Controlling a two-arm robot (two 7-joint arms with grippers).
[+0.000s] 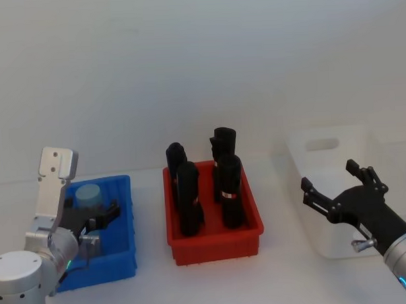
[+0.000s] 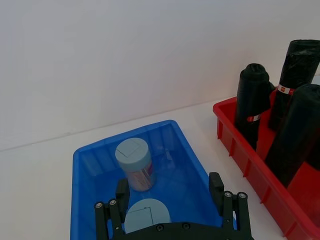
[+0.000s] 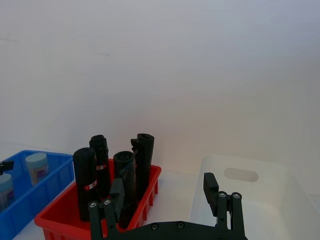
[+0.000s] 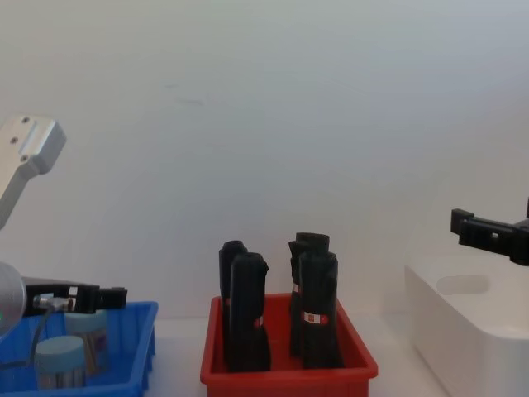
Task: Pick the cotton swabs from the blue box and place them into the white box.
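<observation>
White box (image 1: 294,158): plain, tabletop's right side.
Blue box (image 2: 185,150): tabletop's left side.
Right gripper (image 1: 329,175): spread, empty, over white box.
Left gripper (image 2: 169,182): spread, empty, over blue box.
Cotton swabs (image 2: 135,162): two clear tubs, grey-blue lids, inside blue box; nearer one half hidden.

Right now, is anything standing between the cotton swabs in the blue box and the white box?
Yes: the red bin with upright black rolls sits between the blue box and the white box. The open left gripper hangs over the cotton swabs, nothing between.
</observation>
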